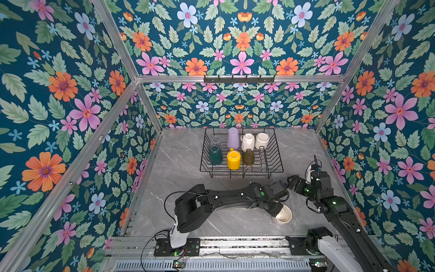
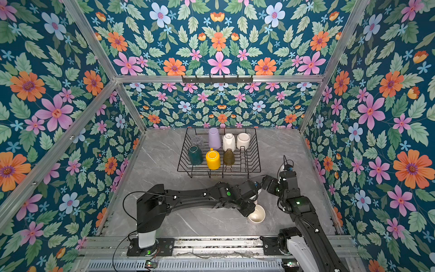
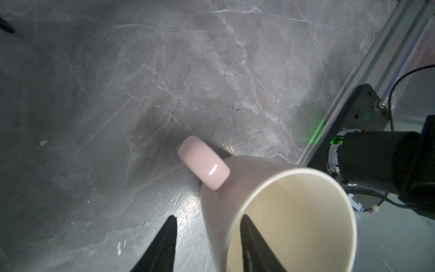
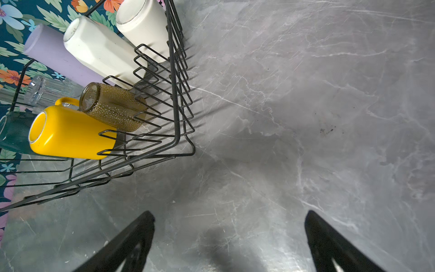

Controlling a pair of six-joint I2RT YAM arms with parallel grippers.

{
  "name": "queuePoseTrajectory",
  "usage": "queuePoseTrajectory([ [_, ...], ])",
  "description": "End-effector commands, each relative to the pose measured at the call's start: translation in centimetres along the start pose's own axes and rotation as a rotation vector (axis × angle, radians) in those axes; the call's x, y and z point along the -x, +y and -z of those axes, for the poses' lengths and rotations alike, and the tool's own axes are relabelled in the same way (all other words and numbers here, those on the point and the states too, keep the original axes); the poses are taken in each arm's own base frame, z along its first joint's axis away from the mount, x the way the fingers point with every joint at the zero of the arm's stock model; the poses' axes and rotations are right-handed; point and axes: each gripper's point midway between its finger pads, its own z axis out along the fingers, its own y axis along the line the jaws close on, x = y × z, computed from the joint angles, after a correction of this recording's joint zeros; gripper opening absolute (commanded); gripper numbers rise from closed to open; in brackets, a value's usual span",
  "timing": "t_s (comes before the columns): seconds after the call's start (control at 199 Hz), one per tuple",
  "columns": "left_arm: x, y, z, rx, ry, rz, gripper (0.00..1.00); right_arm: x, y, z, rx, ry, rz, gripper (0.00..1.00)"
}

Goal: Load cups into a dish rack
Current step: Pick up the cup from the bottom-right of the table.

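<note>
Left gripper astride the rim of the pale pink mug, part-spread: one finger inside, one outside and not yet touching.
Close on the wall, lift off the table, well in front of the dish rack, invert into the rack's free front corner beside the olive-brown glass; mind the right gripper, spread wide and empty near that corner.
</note>
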Motion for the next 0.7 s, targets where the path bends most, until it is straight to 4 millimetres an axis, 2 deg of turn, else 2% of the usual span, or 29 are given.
queuePoseTrajectory([
  [0.0,-0.5,0.2,-0.2,0.006,0.024,-0.001,0.34,0.0,0.0,0.0,-0.001,-0.001,0.000,0.99],
  [0.091,-0.7,0.2,-0.2,0.004,0.030,0.002,0.28,-0.1,-0.1,0.0,-0.002,0.001,0.000,0.99],
  [0.232,-0.7,0.3,-0.1,0.011,0.029,-0.001,0.13,-0.1,-0.1,0.0,0.000,0.001,-0.002,0.99],
  [0.508,-0.6,0.5,0.4,0.018,0.014,-0.002,0.00,-0.1,0.0,0.1,0.004,0.000,-0.005,0.99],
  [0.7,-0.1,1.2,1.8,0.044,-0.036,-0.010,0.00,-0.1,0.2,0.2,0.014,-0.001,-0.011,0.99],
])
